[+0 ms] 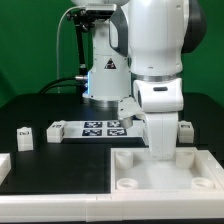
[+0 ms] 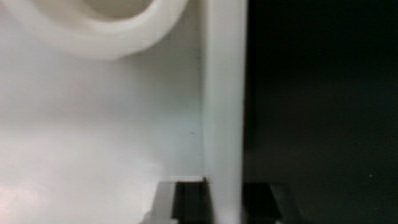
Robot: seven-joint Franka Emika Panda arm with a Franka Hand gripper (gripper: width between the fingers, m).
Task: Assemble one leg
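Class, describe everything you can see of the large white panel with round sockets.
The panel lies flat on the black table, at the exterior view's lower right. It looks like smooth white plastic, with a raised rim and round sockets at its near corners. The gripper stands over its far edge; the wrist view shows a finger each side of the rim, contact unclear.

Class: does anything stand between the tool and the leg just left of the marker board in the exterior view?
Only the flat marker board lies between the tool and that leg; nothing upright does. The tool itself straddles the edge wall of the panel, so it would likely have to rise first.
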